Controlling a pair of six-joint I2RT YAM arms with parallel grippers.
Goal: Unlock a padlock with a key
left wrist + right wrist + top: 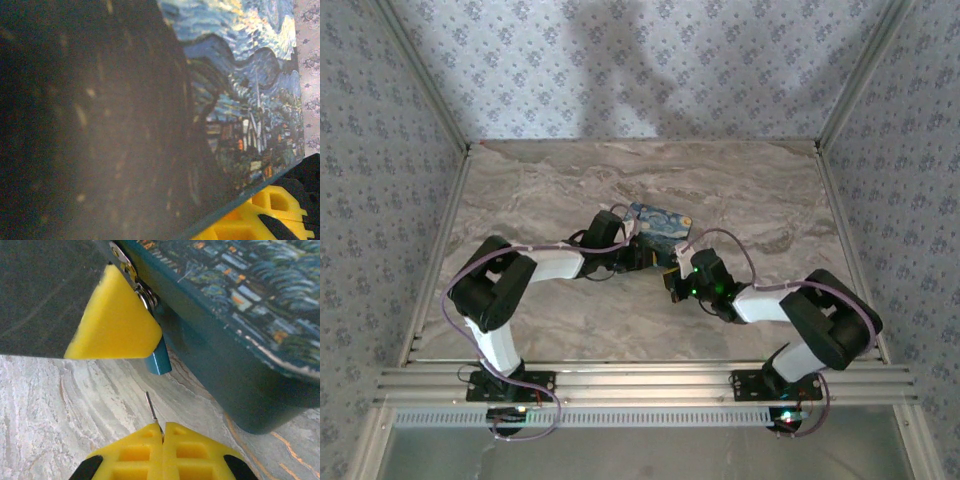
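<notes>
The padlock (pixel 159 360) hangs from the metal hasp (pixel 142 292) on the front wall of the painted box (pixel 240 330). Only its lower corner shows, teal-looking in this light. The rest is hidden behind the left fingers (pixel 115 315), one yellow pad of which lies against that same wall of the box. How far those fingers are open cannot be told. Just off the box's front wall, near the padlock but not touching it, the thin metal key (pixel 151 407) points its tip toward the lock. The right fingers (pixel 163 437) are pressed fully together on the key's other end. The box rests on the marbled tabletop (pixel 60 405), about midway across it.
</notes>
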